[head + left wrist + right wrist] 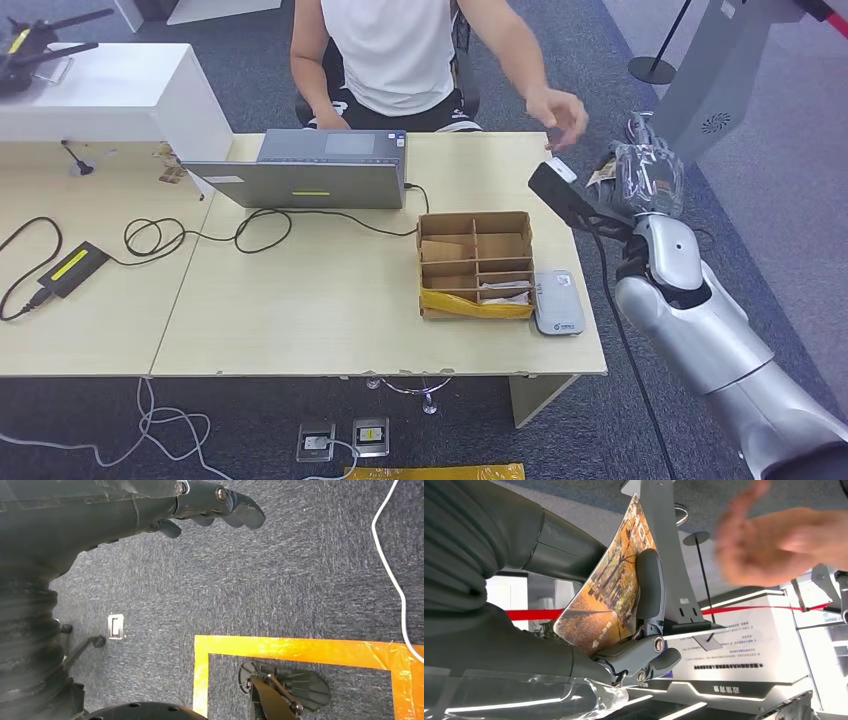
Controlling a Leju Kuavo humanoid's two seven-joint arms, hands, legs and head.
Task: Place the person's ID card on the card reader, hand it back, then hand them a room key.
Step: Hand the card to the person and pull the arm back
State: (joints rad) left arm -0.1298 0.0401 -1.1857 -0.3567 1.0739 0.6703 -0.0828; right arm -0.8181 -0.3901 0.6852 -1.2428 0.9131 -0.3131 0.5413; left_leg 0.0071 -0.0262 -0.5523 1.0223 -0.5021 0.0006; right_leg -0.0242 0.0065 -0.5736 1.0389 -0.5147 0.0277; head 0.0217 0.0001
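R hand clamps card, autumn-tree print, near person's hand | L hand fingers apart, holds nothing | wood bench, grey carpet

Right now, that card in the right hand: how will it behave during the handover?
The card looks slightly bent, so probably flexible. It is thin with a printed, possibly glossy face, so likely light and could slip. The right hand pinches it at one edge, so it may pivot when the person's hand pulls.

Right hand pinches a card printed with autumn trees between its thick thumb and a dark finger. Person's hand, blurred, open, near the card but apart. Red barrier tape behind.
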